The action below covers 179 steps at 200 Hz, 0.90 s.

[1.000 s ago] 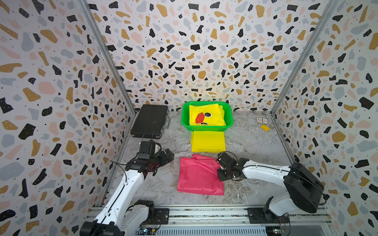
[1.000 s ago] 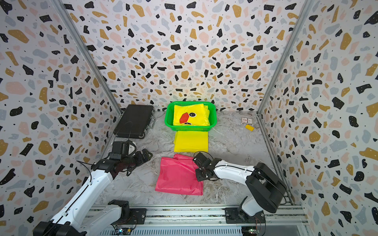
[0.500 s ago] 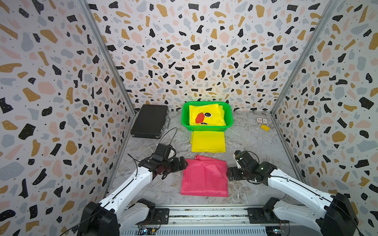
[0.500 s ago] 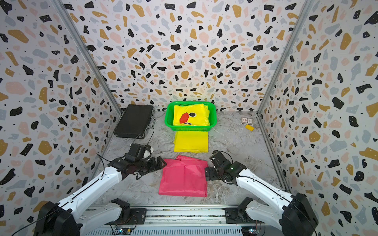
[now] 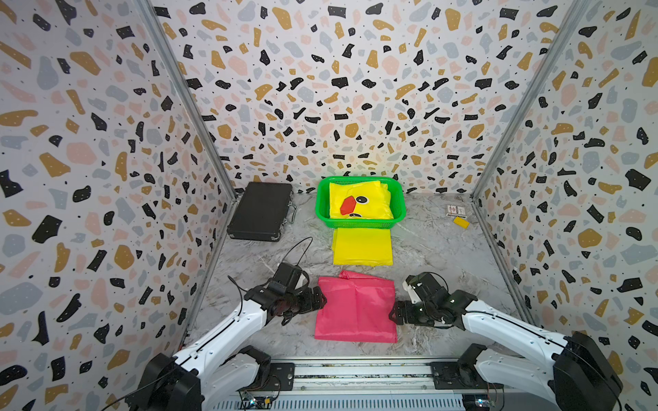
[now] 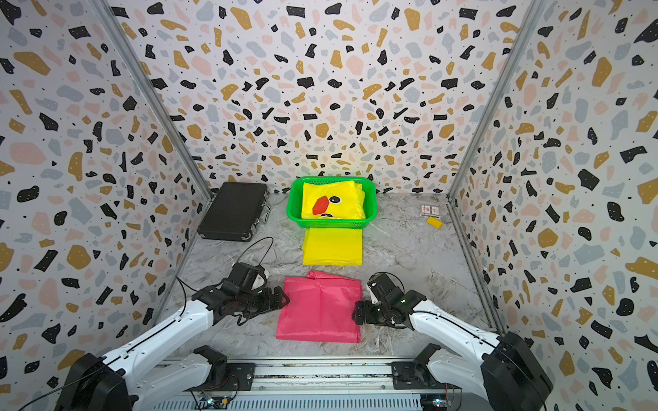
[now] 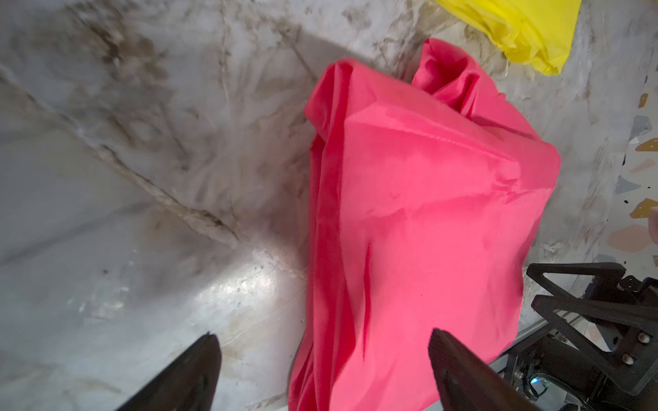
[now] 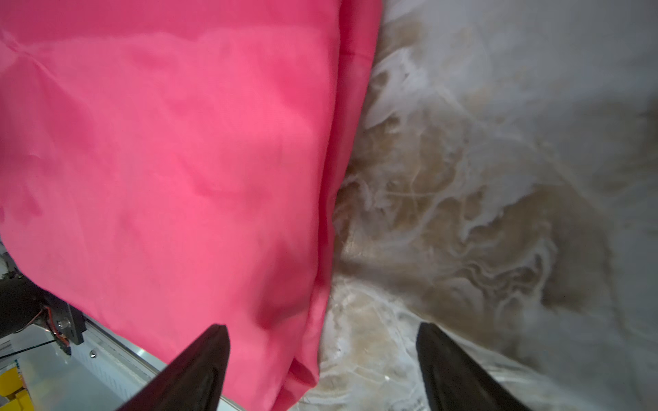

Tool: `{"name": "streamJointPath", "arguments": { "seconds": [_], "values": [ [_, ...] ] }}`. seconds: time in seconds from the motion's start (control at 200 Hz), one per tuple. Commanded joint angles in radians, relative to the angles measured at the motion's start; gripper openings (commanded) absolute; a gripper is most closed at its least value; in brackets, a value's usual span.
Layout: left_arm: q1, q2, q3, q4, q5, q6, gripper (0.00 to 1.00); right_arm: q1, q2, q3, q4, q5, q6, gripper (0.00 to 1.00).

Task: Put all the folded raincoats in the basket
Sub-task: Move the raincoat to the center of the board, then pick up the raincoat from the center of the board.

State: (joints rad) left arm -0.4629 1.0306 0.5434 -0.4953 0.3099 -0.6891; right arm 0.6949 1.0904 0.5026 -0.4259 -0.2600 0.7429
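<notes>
In both top views the pink folded raincoat (image 5: 356, 309) lies flat on the marble tabletop (image 5: 445, 256), outside the green basket (image 5: 360, 225) beyond it, with a yellow folded raincoat (image 5: 362, 247) between them. My left tool (image 5: 320, 300) sits at the pink raincoat's left edge and my right tool (image 5: 393, 315) at its right edge. The left wrist view shows my left tool wide, straddling that edge. The right wrist view shows my right tool equally wide, gripping nothing.

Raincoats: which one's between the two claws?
The pink raincoat, between the left claw and right claw. The plain yellow raincoat lies outside the basket; the duck-face raincoat is inside it.
</notes>
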Motion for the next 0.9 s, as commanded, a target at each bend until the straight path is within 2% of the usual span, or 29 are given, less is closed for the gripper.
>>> {"name": "streamJointPath", "arguments": {
  "seconds": [0.0, 0.365, 0.891],
  "values": [
    [-0.027, 0.009, -0.01, 0.033, -0.006, -0.001, 0.95, -0.001, 0.007, -0.006, 0.062, -0.028, 0.026, 0.87],
    [-0.072, 0.147, -0.017, 0.092, -0.01, 0.023, 0.93, -0.001, 0.082, -0.032, 0.132, -0.033, 0.042, 0.84],
    [-0.101, 0.252, -0.034, 0.196, 0.021, 0.022, 0.88, 0.0, 0.158, -0.068, 0.225, -0.054, 0.09, 0.73]
  ]
}}
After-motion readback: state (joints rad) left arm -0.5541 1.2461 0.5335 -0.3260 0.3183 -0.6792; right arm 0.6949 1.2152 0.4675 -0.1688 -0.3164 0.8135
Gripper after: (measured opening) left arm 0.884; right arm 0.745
